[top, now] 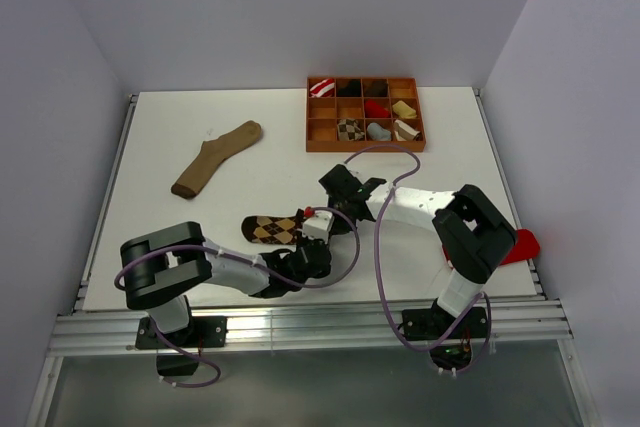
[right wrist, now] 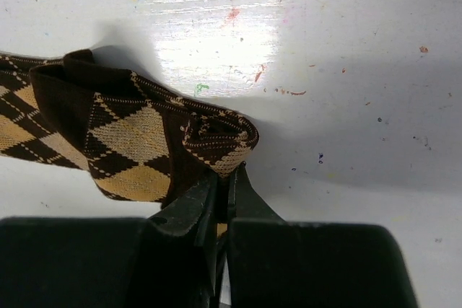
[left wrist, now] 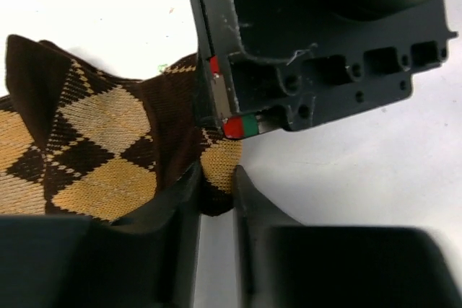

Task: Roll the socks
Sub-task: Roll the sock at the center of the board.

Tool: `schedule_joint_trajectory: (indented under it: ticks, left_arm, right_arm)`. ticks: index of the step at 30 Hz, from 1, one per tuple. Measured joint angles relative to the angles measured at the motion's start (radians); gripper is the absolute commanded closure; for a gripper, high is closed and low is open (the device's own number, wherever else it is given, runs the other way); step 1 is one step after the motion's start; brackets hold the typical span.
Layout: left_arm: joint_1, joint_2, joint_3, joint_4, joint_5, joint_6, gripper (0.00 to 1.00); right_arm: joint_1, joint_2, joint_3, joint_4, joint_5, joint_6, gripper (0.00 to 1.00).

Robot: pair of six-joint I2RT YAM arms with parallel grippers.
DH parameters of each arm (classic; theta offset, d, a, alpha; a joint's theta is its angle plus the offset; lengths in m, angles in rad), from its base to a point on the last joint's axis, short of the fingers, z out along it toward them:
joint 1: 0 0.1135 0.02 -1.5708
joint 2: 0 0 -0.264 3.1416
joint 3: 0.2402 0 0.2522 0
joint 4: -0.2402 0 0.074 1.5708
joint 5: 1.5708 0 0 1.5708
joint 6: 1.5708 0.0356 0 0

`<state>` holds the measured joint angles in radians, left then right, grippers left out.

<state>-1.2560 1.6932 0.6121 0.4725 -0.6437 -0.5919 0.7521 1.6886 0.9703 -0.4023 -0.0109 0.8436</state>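
The left end effector (left wrist: 216,172) lies low over the white surface (top: 450,162), its two fingers (left wrist: 189,200) drawn close together and pinching the near tip of the dark argyle sock (left wrist: 94,142), whose fabric fills the gap between them. Just beyond its fingertips the right end effector (left wrist: 225,117) comes down onto the same end of the sock. Seen from its own wrist, the right end effector (right wrist: 225,172) is closed, its tips on the sock's (right wrist: 123,142) lower edge with a sliver of tan fabric showing between them; right in front of those tips the sock's end is curled into a small roll. From above, the sock (top: 270,230) stretches flat to the left of both end effectors (top: 312,222), which meet at its right end. Farther off, beyond and to the left of the left end effector (top: 303,247), a long tan sock (top: 215,159) lies at a slant. Farthest, beyond the right end effector, stands an orange tray (top: 365,147) of compartments holding rolled socks; a lighter argyle sock (top: 350,129) and a grey sock (top: 378,131) sit side by side in its nearest row.
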Motion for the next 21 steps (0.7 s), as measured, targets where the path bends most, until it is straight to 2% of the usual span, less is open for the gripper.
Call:
schedule_joint_trajectory:
  ticks: [2, 3, 4, 10, 12, 19, 20, 21]
  left_arm:
    - [0.000, 0.000, 0.009, -0.024, -0.012, -0.032, 0.86]
    - [-0.001, 0.000, 0.014, -0.035, -0.016, -0.046, 0.96]
    - [-0.002, 0.000, 0.018, -0.046, -0.019, -0.062, 0.99]
    - [0.006, -0.019, 0.025, -0.098, -0.020, -0.134, 0.99]
    - [0.020, -0.034, 0.016, -0.104, 0.006, -0.154, 1.00]
    - [0.140, -0.140, -0.095, -0.046, 0.240, -0.245, 1.00]
    - [0.160, -0.151, -0.113, -0.028, 0.277, -0.264, 0.99]
    - [0.182, -0.160, -0.131, -0.010, 0.315, -0.275, 1.00]
  right_arm:
    - [-0.002, 0.000, 0.000, 0.000, -0.004, 0.000, 1.00]
    - [-0.004, 0.000, 0.000, 0.001, -0.007, 0.000, 1.00]
    - [-0.005, 0.000, 0.000, 0.002, -0.009, 0.000, 1.00]
    - [-0.011, 0.000, -0.008, 0.024, -0.038, 0.004, 1.00]
    - [-0.013, -0.005, -0.023, 0.049, -0.051, 0.006, 0.96]
    - [-0.025, -0.068, -0.127, 0.185, -0.105, 0.033, 0.70]
    - [-0.027, -0.082, -0.146, 0.209, -0.113, 0.037, 0.63]
    - [-0.030, -0.103, -0.171, 0.232, -0.120, 0.043, 0.59]
